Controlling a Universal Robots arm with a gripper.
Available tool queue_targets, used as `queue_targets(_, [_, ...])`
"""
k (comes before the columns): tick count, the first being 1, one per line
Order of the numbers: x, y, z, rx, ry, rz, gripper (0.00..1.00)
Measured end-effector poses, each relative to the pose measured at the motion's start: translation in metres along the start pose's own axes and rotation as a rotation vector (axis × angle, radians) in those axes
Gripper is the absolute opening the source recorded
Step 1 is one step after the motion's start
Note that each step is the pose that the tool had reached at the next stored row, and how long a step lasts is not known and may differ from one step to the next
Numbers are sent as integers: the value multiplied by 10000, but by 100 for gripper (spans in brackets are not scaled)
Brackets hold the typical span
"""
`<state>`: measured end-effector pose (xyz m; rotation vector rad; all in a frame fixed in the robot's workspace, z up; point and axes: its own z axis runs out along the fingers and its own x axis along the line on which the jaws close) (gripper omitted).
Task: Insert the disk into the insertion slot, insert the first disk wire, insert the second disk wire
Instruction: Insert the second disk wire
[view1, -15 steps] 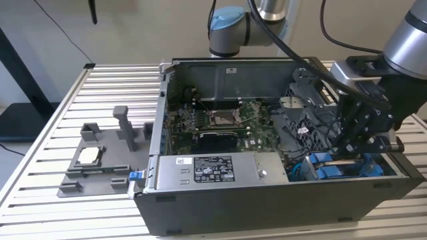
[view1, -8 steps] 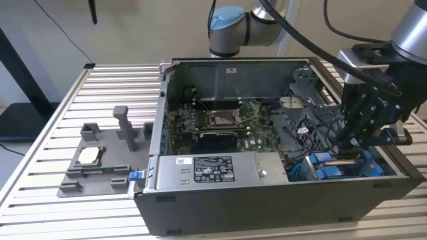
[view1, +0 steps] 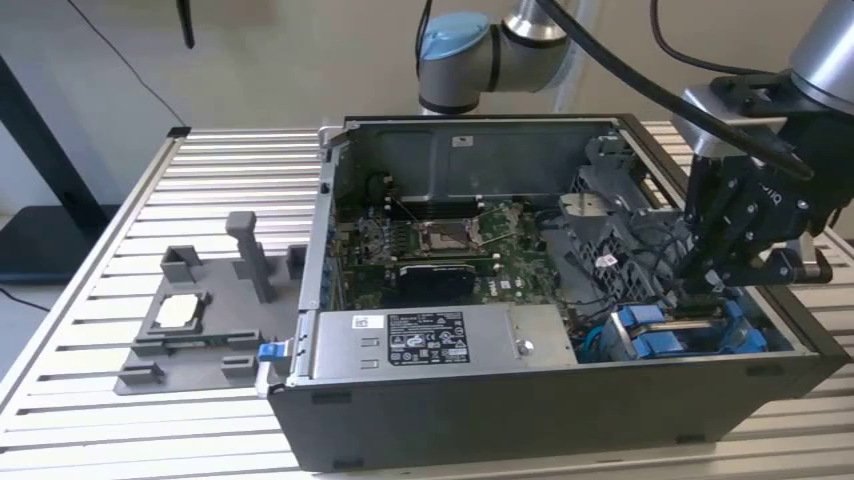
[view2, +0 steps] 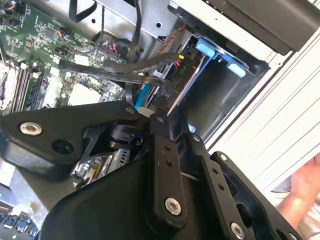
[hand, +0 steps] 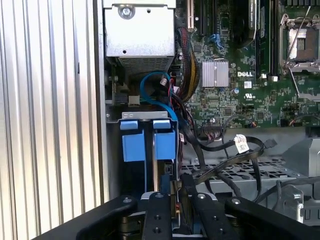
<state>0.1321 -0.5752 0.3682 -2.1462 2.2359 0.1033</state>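
Gripper (view1: 703, 283) is down inside the open computer case (view1: 534, 420), at the insertion slot (hand: 131, 117). Its jaws stand part open; can't tell what they hold. The disk (hand: 149, 140) sits on edge in that slot, blue tabs showing. Power supply (view1: 427, 340) sits alongside.

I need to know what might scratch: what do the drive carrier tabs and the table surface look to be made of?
The carrier tabs look like matte bright blue moulded plastic, evenly coloured. The table appears to be ribbed bare aluminium, pale grey with a dull metallic sheen, though that is judged by look alone.
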Motion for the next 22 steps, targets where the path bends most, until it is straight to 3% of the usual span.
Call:
queue_targets(3, [-1, 0, -2, 0, 2, 0, 24])
queue_targets(7, [-2, 0, -17, 0, 6, 0, 11])
queue_targets(13, [-4, 1, -56, 0, 3, 0, 11])
queue_targets(22, [-5, 1, -66, 0, 2, 0, 11])
